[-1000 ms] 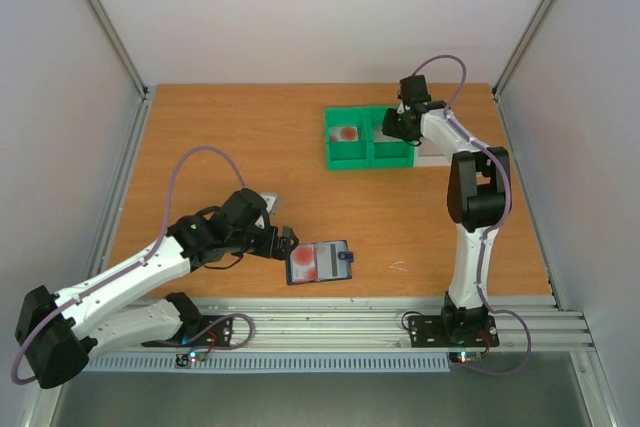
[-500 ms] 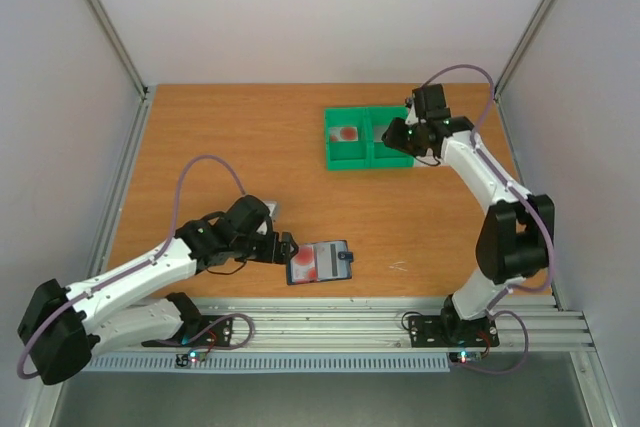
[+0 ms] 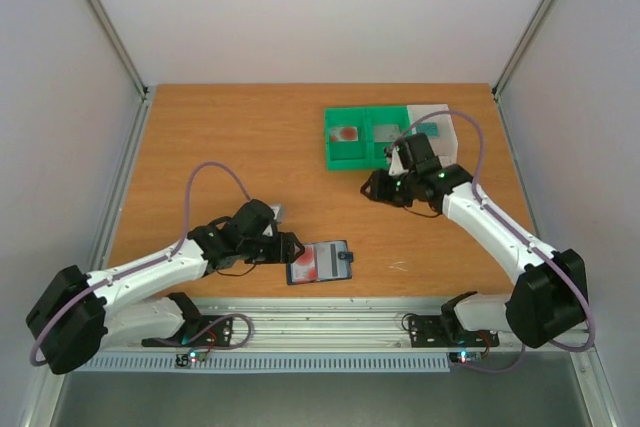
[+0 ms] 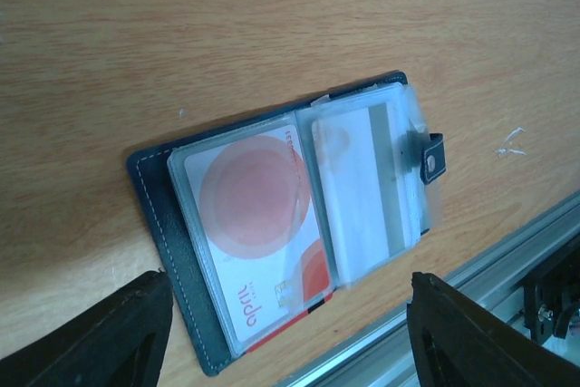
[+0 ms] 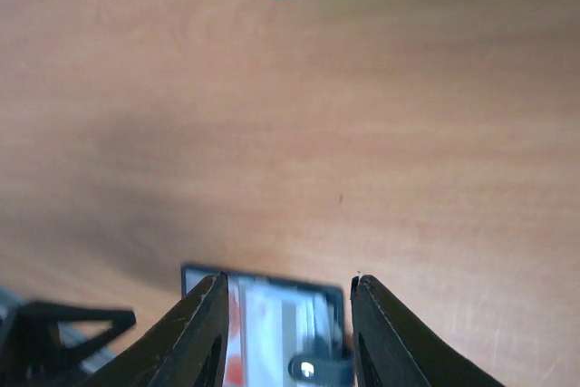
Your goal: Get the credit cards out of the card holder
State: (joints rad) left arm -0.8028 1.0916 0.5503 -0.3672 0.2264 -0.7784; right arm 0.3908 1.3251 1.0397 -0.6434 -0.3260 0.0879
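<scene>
Well, we see the card holder lying open and flat on the wooden table, close to its near edge (snap tab on the right side). Its clear sleeves hold a red and white credit card and a pale credit card with a grey stripe. Our left gripper sits low just beside the holder's left edge, jaws spread wide, grasping nothing. Our right gripper hangs over bare wood, near the green bin and well apart from the holder, fingers parted and empty.
</scene>
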